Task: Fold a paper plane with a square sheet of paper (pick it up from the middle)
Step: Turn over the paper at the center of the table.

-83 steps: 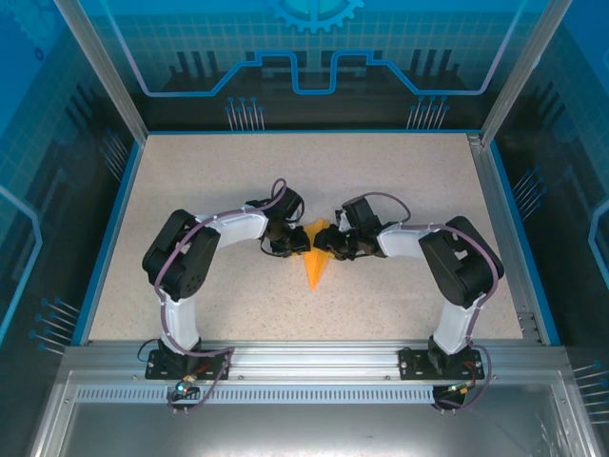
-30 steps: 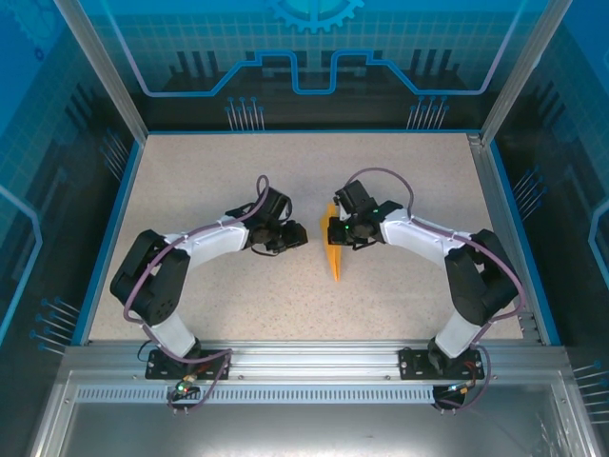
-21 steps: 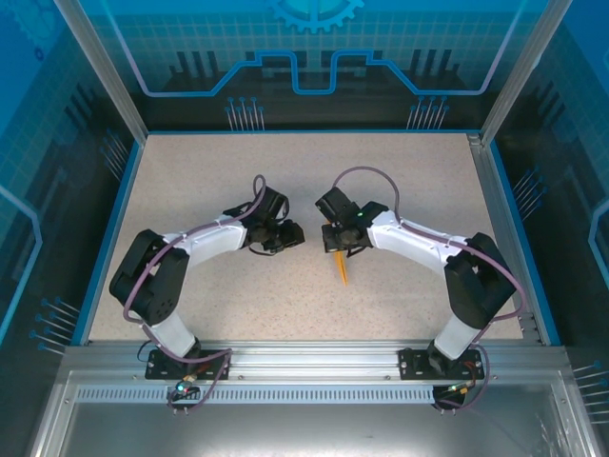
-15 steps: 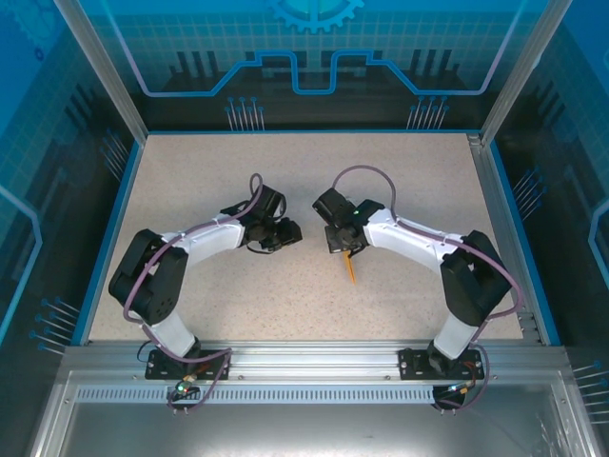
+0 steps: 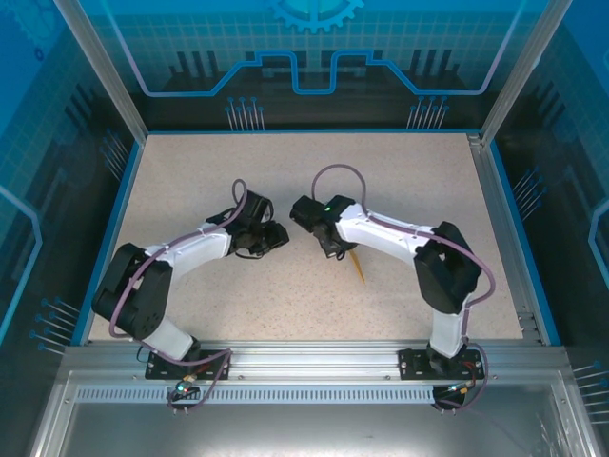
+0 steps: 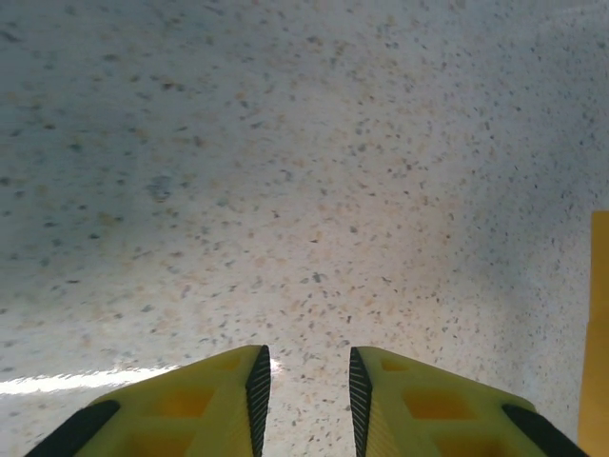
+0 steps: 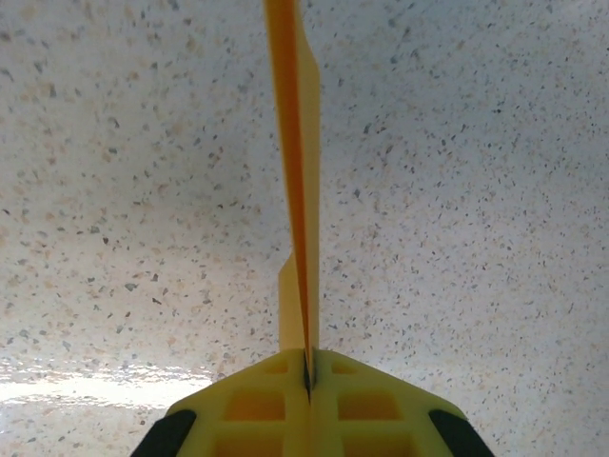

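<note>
The square sheet of paper is folded into a narrow orange-yellow paper plane (image 5: pixel 356 268). It is pinched edge-on in my right gripper (image 5: pixel 335 249) at mid-table, with its sharp nose pointing toward the near right. In the right wrist view the paper plane (image 7: pixel 297 190) runs straight up from the right gripper (image 7: pixel 307 367), whose jaws are shut on its folded layers. My left gripper (image 5: pixel 278 235) sits just left of it, apart from the paper. In the left wrist view the left gripper (image 6: pixel 304 367) stands open over bare table, and a strip of the paper plane (image 6: pixel 599 324) shows at the right edge.
The speckled tabletop (image 5: pixel 190 181) is bounded by a blue rim and transparent walls (image 5: pixel 114 86) on three sides. The aluminium rail (image 5: pixel 304 357) carrying both arm bases runs along the near edge.
My right gripper has carried the plane slightly rightward and turned it, so its nose swung from pointing near to near right. The left gripper drew back to the left, still open.
</note>
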